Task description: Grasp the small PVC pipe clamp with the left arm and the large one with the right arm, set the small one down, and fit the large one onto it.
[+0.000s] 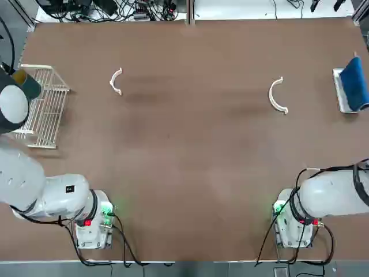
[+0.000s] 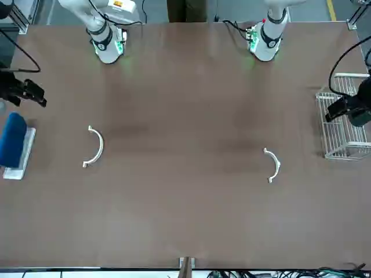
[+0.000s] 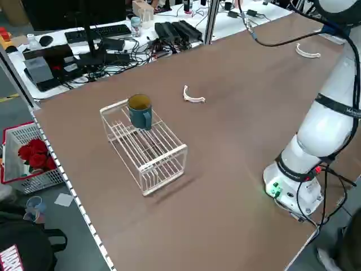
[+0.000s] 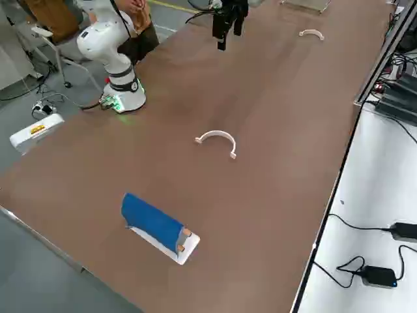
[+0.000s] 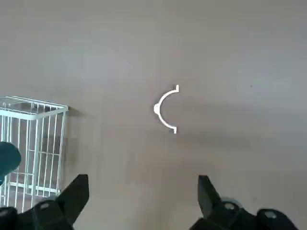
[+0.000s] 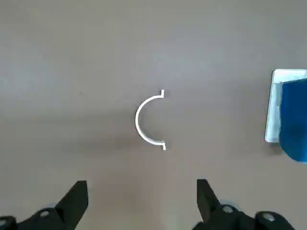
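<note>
Left gripper (image 5: 143,201): its two dark fingers are spread wide and hold nothing. It hangs high over the table with the small PVC pipe clamp (image 5: 166,109) right in front of it, likely so it can drop straight down on it.
Right gripper (image 6: 142,203): spread wide too, and empty. It hangs high over the large one (image 6: 148,120), lined up the same way.
Small clamp spot: it lies flat on the bare brown table (image 1: 190,144) on the left arm's side, near the white wire rack (image 1: 41,104) but not touching it.
Large clamp spot: it lies flat on the right arm's side, near the blue thing on a tray (image 1: 353,83), with a gap between them.
Why so far apart: each clamp sits within reach of the arm meant to pick it up.
Wire rack: a teal mug (image 3: 139,110) sits on top of it.
Job so far: nothing is picked up yet, so it looks like the very start.
</note>
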